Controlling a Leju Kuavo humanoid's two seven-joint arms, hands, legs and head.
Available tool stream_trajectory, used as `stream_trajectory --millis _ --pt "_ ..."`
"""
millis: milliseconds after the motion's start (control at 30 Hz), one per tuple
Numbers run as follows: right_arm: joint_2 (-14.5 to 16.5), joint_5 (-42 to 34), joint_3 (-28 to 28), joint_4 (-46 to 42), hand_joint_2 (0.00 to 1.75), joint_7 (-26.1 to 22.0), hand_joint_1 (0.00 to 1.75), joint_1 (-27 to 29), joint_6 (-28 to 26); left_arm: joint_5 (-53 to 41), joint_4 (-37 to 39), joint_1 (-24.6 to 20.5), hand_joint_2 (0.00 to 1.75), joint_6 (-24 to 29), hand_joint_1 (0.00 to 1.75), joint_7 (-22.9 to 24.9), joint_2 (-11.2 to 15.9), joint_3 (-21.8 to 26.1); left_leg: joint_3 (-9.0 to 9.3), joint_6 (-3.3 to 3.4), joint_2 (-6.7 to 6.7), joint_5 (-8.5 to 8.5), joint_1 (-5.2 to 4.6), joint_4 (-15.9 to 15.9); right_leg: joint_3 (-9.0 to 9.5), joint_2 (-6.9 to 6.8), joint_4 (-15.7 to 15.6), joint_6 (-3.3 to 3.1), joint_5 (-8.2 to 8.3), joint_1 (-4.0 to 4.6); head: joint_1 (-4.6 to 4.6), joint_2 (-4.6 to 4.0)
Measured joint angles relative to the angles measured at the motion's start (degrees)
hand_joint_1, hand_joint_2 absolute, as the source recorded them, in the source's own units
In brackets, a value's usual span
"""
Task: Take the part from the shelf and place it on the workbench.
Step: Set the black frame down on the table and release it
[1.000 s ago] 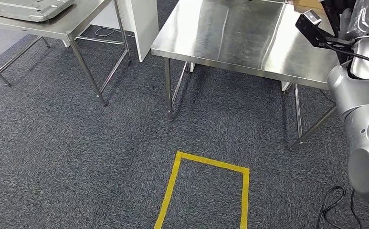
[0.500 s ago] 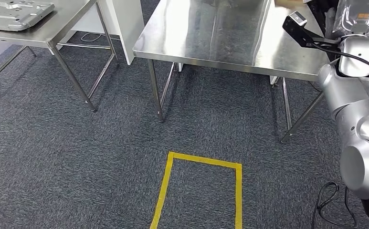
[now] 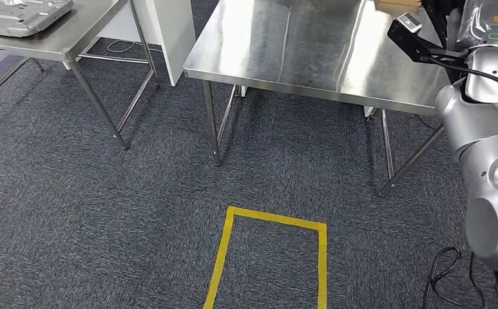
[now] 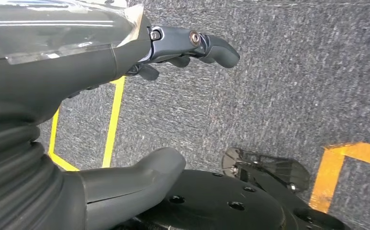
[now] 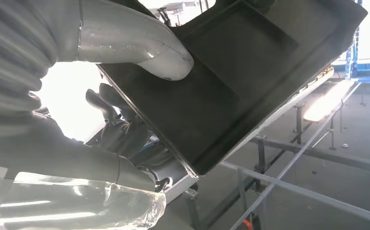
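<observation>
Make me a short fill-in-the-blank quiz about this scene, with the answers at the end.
1. The right hand grips a dark flat ____.
2. The tape outline on the carpet is coloured ____.
3. The left hand hangs over the carpet and holds ____.
4. The steel workbench ahead stands on a floor of dark ____.

Answers: part; yellow; nothing; carpet
</observation>
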Motion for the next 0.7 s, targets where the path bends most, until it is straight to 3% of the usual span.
stream_trajectory --millis 67,167,233,333,367,400,433,467,533,600,700 --pt "0.0 0.0 0.1 0.0 1.75 0.0 1.75 -0.3 0.2 0.0 0.1 0.0 1.75 0.0 0.0 0.0 0.0 0.0 0.47 -0.57 0.04 -0.72 -0.28 0.1 2.8 -0.33 -5.2 -0.44 1.59 0.29 0.01 0.0" --pt "-0.1 0.0 0.1 0.0 1.75 0.1 1.75 -0.5 0.3 0.0 0.2 -0.1 1.75 0.0 0.0 0.0 0.1 0.0 0.66 -1.32 0.23 -1.48 -0.39 0.1 3.4 0.03 -5.7 -1.74 1.19 0.34 -0.11 0.0" --pt "0.0 0.0 0.3 0.0 1.75 0.2 1.75 -0.8 0.4 0.0 0.2 -0.1 1.75 0.0 0.0 0.0 0.2 0.1 -0.43 -2.0 0.26 -2.98 -0.36 2.7 3.93 0.19 -5.9 -2.55 0.77 -0.13 -0.36 0.0" --pt "0.3 0.0 1.0 0.0 1.75 0.5 1.75 -1.1 1.0 0.1 0.3 -0.2 1.75 0.1 0.0 0.0 0.2 0.3 -6.58 -2.88 0.13 -6.92 -0.15 13.4 4.71 0.37 -5.9 -3.55 0.07 -0.13 -0.82 0.0" --pt "0.5 0.0 1.2 0.0 1.75 0.7 1.75 -1.2 1.2 0.2 0.3 -0.2 1.75 0.1 0.0 0.0 0.2 0.4 -8.66 -2.97 0.13 -7.29 -0.12 16.2 4.95 0.53 -5.9 -3.73 -0.15 -0.04 -0.85 0.0" --pt "0.6 0.0 1.4 0.0 1.75 0.9 1.75 -1.1 1.4 0.2 0.3 -0.2 1.75 0.1 0.0 0.0 0.2 0.6 -9.92 -2.94 0.13 -6.55 -0.11 17.1 5.27 0.72 -5.9 -3.8 -0.42 0.04 -0.91 0.0" --pt "0.7 0.0 1.5 0.0 1.75 1.1 1.75 -1.1 1.6 0.2 0.3 -0.2 1.75 0.1 0.0 0.0 0.2 0.7 -10.05 -2.79 0.12 -4.58 -0.11 15.7 5.69 0.9 -5.9 -3.79 -0.73 0.1 -0.96 0.0" --pt "0.8 0.0 1.8 0.0 1.75 1.1 1.75 -1.2 1.7 0.2 0.3 -0.2 1.75 0.1 0.0 0.0 0.2 0.8 -9.13 -2.5 0.1 -1.69 -0.12 12.3 6.2 1.04 -5.9 -3.72 -1.09 0.16 -0.98 0.0" --pt "1.0 0.0 2.1 0.0 1.75 1.2 1.75 -1.4 1.8 0.2 0.3 -0.2 1.75 0.1 0.0 0.1 0.2 0.9 -6.19 -1.72 -0.04 2.83 -0.25 4.6 6.98 1.21 -5.9 -3.41 -1.8 0.43 -0.99 0.0" --pt "1.1 0.1 2.3 0.1 1.75 1.3 1.75 -1.7 1.8 0.2 0.4 -0.2 1.75 0.1 0.0 0.3 0.2 1.0 -4.52 -1.15 -0.13 3.56 -0.43 1.1 7.09 1.33 -5.9 -3.02 -2.21 0.7 -0.98 0.0" --pt "1.5 0.1 2.5 0.1 1.75 1.5 1.75 -1.9 1.8 0.1 0.4 -0.4 1.75 0.3 0.0 1.0 0.1 1.0 -3.75 -0.47 -0.04 3.16 -0.27 0.1 6.78 1.19 -5.5 -2.38 -2.78 0.72 -0.95 0.0"
